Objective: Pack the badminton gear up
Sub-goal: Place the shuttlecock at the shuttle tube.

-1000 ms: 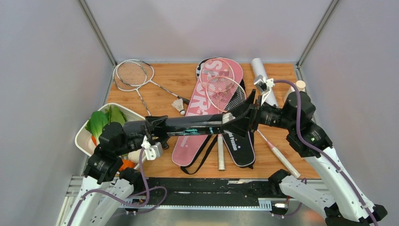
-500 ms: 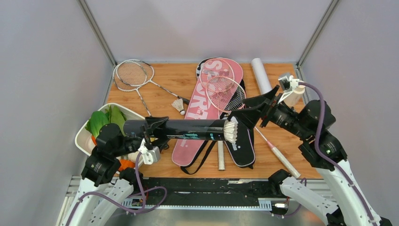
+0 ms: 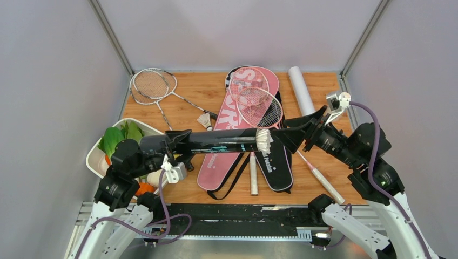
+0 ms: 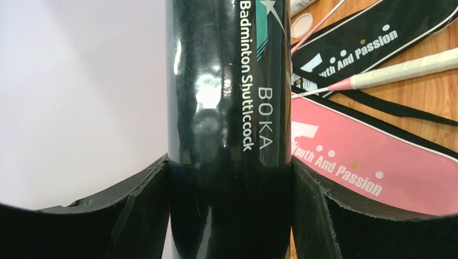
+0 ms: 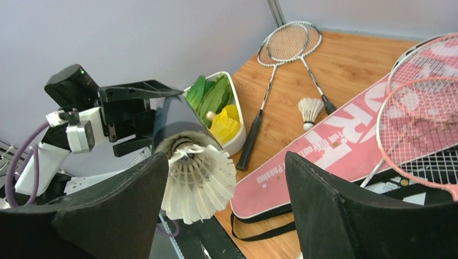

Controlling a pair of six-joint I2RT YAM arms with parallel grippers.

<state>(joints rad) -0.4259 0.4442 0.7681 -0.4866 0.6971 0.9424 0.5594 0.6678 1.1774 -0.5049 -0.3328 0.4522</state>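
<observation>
Above the middle of the wooden table (image 3: 197, 91), a long glossy black tube (image 3: 224, 143) hangs level in the air, running from left to right. Its left end sits in the left gripper (image 3: 181, 145), whose black foam pads (image 4: 141, 210) press against the tube on both sides, so those jaws are pinching it. White lettering along the tube reads "Badminton Shuttlecock" and "BOKA".

From the tube's open right end a white feather shuttlecock (image 3: 263, 141) pokes out, its skirt flaring outward. The right gripper (image 3: 281, 134) is level with that end, its jaws spread wide but not yet around the feathers. Seen from its own wrist, there is clear space between the shuttlecock and one finger. At the other finger I cannot tell whether the feathers touch.

Under the tube lies a long pink racket bag (image 3: 216, 172) with white "SPORT" lettering. A black racket bag (image 3: 276, 167) lies against its right side. Two pink thin-framed rackets (image 3: 249, 81) rest with their heads on top of the bags.

Two silver thin-framed rackets (image 3: 154, 83) lie with their heads overlapping at the far left corner. A second loose white shuttlecock (image 3: 204, 120) lies on the wood between their handles and the pink bag. A long white tube (image 3: 300, 89) lies at the far right, near the bags. A white tray of green leaves (image 3: 92, 161) sits at the near left, beneath the left arm.
</observation>
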